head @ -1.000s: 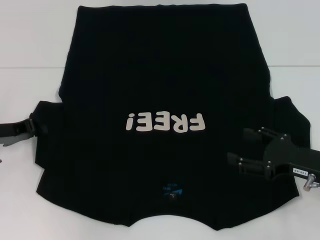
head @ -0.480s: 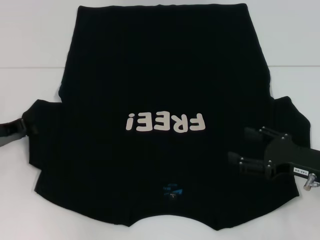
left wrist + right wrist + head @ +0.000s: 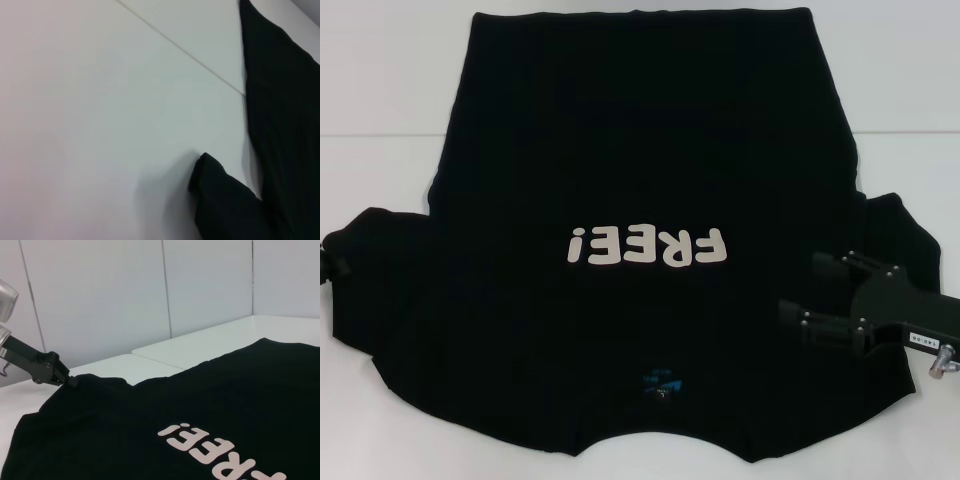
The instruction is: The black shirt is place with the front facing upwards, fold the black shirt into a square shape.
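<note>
The black shirt [image 3: 640, 180] lies flat on the white table with its "FREE!" print [image 3: 650, 245] facing up and the blue neck label [image 3: 665, 383] near the front edge. My left gripper [image 3: 332, 262] is at the far left edge, shut on the tip of the left sleeve [image 3: 380, 250]. The right wrist view shows that gripper [image 3: 65, 377] pinching the sleeve edge. In the left wrist view the sleeve tip [image 3: 220, 200] shows beside the shirt's side [image 3: 285, 100]. My right gripper [image 3: 800, 288] hovers open over the right shoulder area, with nothing between its fingers.
The white table [image 3: 380, 100] carries a seam line [image 3: 180, 50] running under the shirt. White wall panels [image 3: 125, 290] stand behind the table. The shirt's collar hangs close to the table's front edge.
My left gripper has moved left, almost out of the head view, drawing the left sleeve outward so it lies stretched wider. The right gripper has barely moved.
</note>
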### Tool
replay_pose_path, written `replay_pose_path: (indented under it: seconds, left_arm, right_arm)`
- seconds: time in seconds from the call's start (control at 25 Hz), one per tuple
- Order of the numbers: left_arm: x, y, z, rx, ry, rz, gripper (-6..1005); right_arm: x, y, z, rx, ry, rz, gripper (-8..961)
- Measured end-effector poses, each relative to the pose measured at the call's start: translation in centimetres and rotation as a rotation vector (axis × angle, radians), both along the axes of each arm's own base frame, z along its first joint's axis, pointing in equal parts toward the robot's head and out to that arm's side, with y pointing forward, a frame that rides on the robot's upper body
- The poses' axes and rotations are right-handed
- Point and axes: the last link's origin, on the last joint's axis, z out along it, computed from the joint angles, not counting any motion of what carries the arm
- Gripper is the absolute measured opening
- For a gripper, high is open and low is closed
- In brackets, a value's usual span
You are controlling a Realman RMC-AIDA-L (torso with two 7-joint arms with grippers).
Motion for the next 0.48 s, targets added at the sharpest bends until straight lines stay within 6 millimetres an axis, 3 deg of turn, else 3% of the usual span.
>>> replay_pose_path:
  seconds: [0.28,0.48]
  left_arm:
    - [1.1,0.9,-0.4,-0.015,0.003,-0.036,0]
    - [4.2,2.6,-0.5,-0.056,0.0,-0.138,0]
  right_arm:
    - [0.0,-0.1,-0.1,-0.003,0.003,-0.001,906]
    - [0.0,-0.1,-0.2,-0.006,0.003,-0.003,905]
